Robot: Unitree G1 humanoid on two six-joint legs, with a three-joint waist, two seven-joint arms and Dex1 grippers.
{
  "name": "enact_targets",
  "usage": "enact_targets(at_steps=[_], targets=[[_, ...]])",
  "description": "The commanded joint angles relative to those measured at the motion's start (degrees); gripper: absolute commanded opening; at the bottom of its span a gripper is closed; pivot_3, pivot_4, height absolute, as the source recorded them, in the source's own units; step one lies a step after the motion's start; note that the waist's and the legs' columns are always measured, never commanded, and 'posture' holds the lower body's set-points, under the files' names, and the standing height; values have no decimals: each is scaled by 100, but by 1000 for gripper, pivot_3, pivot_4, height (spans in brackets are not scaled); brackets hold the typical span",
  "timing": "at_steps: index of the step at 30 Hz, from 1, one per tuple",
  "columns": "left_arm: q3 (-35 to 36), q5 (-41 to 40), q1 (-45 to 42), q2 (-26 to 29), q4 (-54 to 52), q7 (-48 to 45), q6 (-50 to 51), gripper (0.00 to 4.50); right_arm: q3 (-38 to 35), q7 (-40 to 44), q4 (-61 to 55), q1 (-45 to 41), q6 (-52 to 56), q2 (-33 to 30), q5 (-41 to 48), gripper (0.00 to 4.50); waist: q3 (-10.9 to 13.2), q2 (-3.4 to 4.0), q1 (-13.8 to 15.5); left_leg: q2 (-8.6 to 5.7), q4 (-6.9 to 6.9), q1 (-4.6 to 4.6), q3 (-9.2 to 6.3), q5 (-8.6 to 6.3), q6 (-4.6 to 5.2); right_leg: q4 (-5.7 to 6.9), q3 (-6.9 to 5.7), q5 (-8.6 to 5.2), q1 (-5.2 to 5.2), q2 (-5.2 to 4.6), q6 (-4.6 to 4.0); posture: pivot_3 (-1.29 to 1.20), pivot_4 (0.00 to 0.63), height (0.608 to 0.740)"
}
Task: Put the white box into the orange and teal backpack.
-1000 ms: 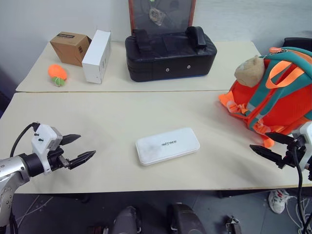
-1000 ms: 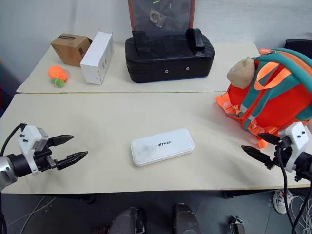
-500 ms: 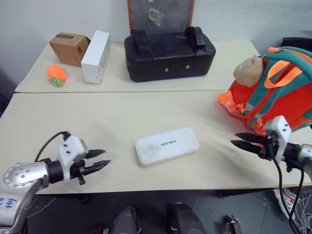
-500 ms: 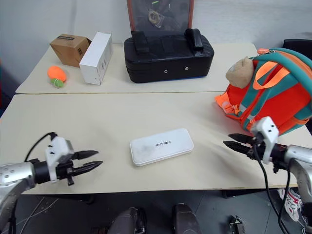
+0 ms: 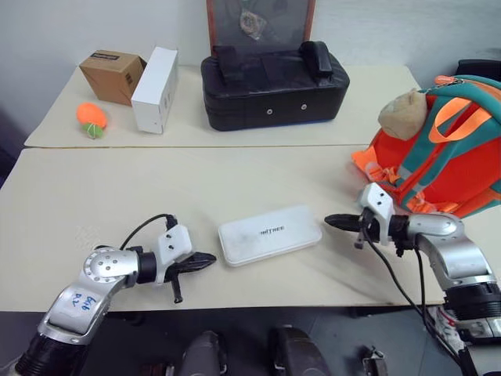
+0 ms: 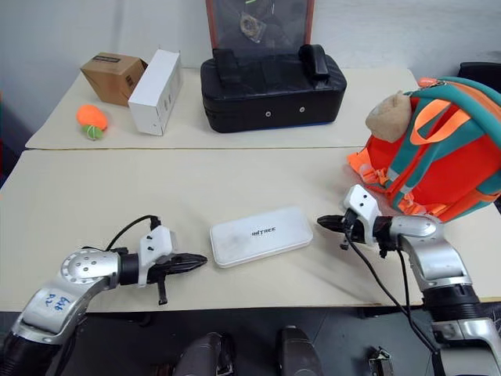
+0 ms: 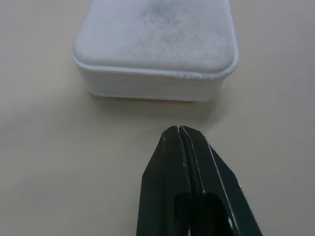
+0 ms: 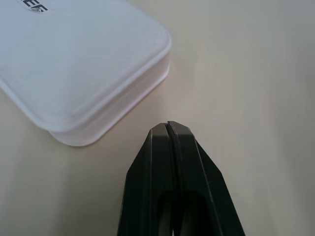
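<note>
The white box (image 5: 269,234) lies flat near the front of the cream table (image 5: 117,196), lettering up. My left gripper (image 5: 210,258) is shut and empty, its tip a short way off the box's left end (image 7: 152,54). My right gripper (image 5: 329,219) is shut too, with its tip just off the box's right end (image 8: 83,64). Neither touches the box. The orange and teal backpack (image 5: 438,153) stands at the table's right edge behind my right arm, a tan plush toy (image 5: 401,112) on it.
On the far table a black padded case (image 5: 274,84) sits in the middle. Left of it stand an upright white carton (image 5: 154,90), a brown cardboard box (image 5: 112,76) and an orange ball (image 5: 91,117).
Both grippers have gone from open to shut and swung inward to the box's two ends, the left from the left, the right from the right. The box has not moved.
</note>
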Motion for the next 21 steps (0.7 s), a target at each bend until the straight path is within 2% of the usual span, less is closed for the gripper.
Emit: enact_targets(at_steps=[1,9,17,21], targets=[[-108,126,-333,-213,207,53,-230,23,-103,4,-404,130,-1,14,95,0,0,0,13,0,2,0,0,1,1,2,0,0,0,0,1,0,150,740],[-47,315,-727,-629,774,259,-489,23,-284,-97,-1253,764,325,18,376,0,0,0,1,0,8,2,-3,6,1,19,-2,2,2,-1,4,0,150,740],[-19,439,-824,-531,1146,140,-735,23,-518,-177,-1769,1212,584,-76,531,0,0,0,1,1,5,6,-5,9,-4,22,-2,2,2,0,4,0,150,740],[258,256,-813,-461,1287,99,-553,23,-649,-184,-1853,1277,726,-125,671,0,0,-1,7,1,5,5,-6,9,-4,22,-3,2,1,1,4,0,150,740]])
